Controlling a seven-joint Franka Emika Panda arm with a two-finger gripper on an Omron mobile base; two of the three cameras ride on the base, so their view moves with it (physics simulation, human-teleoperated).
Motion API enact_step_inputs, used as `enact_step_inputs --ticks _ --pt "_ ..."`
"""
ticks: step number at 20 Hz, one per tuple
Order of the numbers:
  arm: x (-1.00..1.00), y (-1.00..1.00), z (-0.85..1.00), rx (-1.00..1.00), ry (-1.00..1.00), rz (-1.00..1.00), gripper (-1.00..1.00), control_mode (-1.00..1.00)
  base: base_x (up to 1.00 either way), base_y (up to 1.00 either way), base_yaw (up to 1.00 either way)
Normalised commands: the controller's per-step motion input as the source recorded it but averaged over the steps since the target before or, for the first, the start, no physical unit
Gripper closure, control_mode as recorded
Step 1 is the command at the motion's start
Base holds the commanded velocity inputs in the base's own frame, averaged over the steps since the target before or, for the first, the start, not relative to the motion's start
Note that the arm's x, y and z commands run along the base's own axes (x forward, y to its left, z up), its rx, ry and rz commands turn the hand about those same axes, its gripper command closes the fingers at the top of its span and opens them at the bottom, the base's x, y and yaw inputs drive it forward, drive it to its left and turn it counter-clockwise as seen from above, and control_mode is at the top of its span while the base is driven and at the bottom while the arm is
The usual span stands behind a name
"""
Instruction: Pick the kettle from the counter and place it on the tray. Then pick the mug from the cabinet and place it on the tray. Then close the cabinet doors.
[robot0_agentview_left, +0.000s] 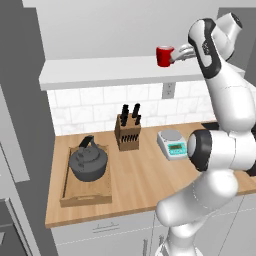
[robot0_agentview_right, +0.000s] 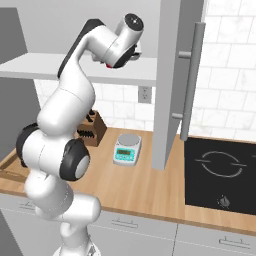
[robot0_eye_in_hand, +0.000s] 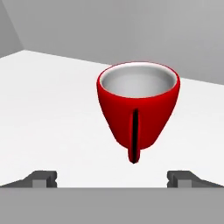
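wide-open claw (robot0_eye_in_hand: 112, 178) faces the mug (robot0_eye_in_hand: 138, 107) on cabinet shelf (robot0_eye_in_hand: 48, 113)

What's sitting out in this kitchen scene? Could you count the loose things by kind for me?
Kettle: 1
Tray: 1
Mug: 1
Knife block: 1
Kitchen scale: 1
Total: 5
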Motion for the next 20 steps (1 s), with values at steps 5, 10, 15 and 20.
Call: enact_step_inputs --ticks 5,10,15,20 --pt "0.26 0.00 0.00 0.00 0.00 0.00 -1.00 -1.00 0.00 0.00 0.00" --pt "0.29 0.00 0.00 0.00 0.00 0.01 -1.00 -1.00 0.00 0.00 0.00" --pt "0.23 0.00 0.00 0.00 0.00 0.01 -1.00 -1.00 0.00 0.00 0.00" --pt "0.05 0.00 0.00 0.00 0.00 0.01 -1.00 -1.00 0.00 0.00 0.00"
